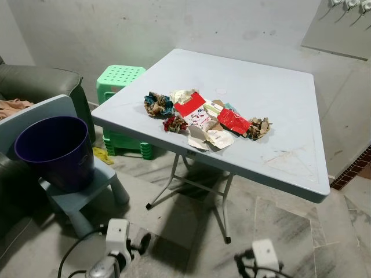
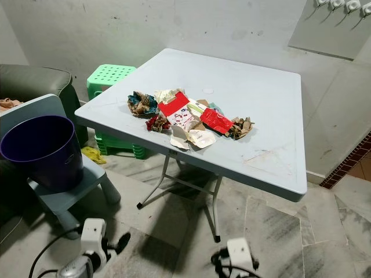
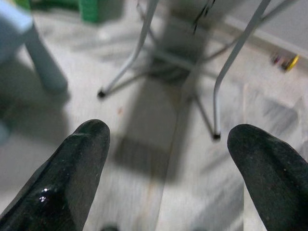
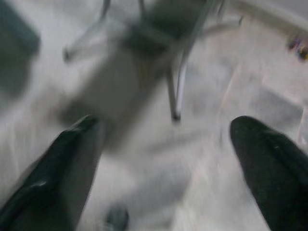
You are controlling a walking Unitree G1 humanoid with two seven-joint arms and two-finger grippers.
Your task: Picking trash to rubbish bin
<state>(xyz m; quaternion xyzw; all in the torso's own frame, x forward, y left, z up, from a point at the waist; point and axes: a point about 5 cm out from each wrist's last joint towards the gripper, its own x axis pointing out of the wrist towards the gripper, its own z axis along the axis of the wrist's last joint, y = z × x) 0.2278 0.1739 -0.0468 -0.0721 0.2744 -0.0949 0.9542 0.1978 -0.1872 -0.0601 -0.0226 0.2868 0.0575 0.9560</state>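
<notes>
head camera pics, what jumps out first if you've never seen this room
A heap of crumpled trash, red, white and brown, lies on the near half of a pale blue folding table. To the robot's left a dark purple bin stands on a small blue chair, with a green stool behind. Both grippers, left and right, hang low and open over the floor.

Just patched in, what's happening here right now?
Nothing is being handled yet. A heap of crumpled wrappers and paper trash lies on the pale blue folding table. The dark purple plastic bin stands on a small light blue chair to the robot's left, apart from the table. The left gripper and right gripper hang low over the tiled floor, fingers spread, holding nothing.
</notes>
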